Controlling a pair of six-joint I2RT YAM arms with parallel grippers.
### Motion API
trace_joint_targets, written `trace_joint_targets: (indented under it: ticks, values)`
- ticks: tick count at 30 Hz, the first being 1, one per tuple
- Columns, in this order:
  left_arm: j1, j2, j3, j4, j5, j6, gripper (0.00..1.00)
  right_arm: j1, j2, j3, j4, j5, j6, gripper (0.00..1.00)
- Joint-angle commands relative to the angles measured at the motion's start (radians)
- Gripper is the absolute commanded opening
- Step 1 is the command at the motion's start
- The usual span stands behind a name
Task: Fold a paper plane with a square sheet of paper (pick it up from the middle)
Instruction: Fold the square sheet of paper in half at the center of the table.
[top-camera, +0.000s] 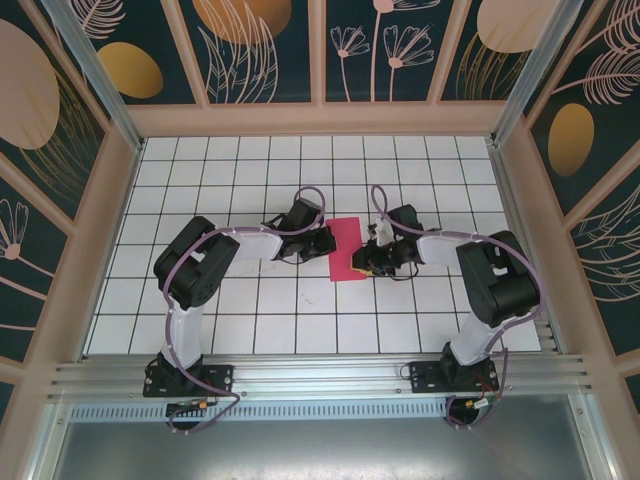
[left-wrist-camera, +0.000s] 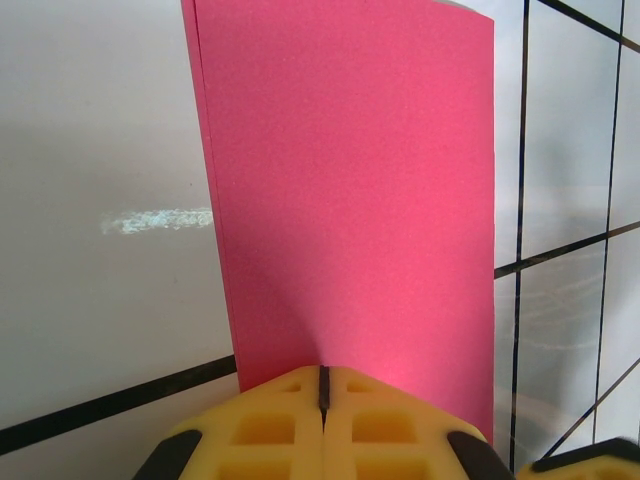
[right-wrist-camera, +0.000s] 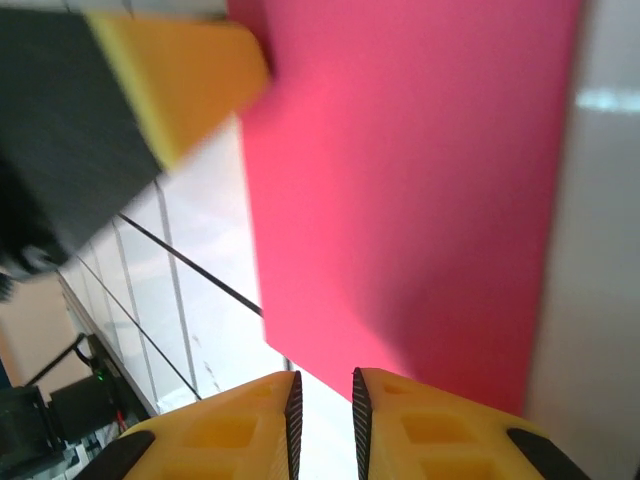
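Pink paper (top-camera: 347, 250), folded double, lies flat on the table (top-camera: 280, 320) between both hands. The left hand (left-wrist-camera: 323, 378) is pressed together at its edge; the right hand (right-wrist-camera: 323, 390) is slightly spread and empty. An uneven push could skew the layers.

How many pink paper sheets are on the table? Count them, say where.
1. The magenta-pink folded paper sheet lies centred on the white gridded table; its layers could hide another.
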Motion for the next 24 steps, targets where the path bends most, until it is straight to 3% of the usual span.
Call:
trace_joint_targets:
  ticks: [1, 13, 16, 20, 24]
  values:
    - [-0.001, 0.034, -0.033, -0.131, -0.042, 0.021, 0.07, 0.008, 0.018, -0.049, 0.026, 0.017, 0.019, 0.24]
    - [-0.001, 0.035, -0.035, -0.134, -0.045, 0.023, 0.07, -0.001, -0.061, -0.053, 0.001, 0.067, 0.013, 0.25]
    - [-0.002, 0.035, -0.033, -0.138, -0.047, 0.025, 0.07, -0.039, -0.036, -0.035, 0.01, 0.012, 0.019, 0.24]
    - [-0.002, 0.038, -0.033, -0.142, -0.048, 0.028, 0.07, -0.075, -0.028, 0.104, -0.004, -0.042, 0.0, 0.25]
    - [-0.001, 0.04, -0.031, -0.14, -0.048, 0.027, 0.06, -0.092, 0.105, 0.292, -0.068, -0.016, -0.043, 0.25]
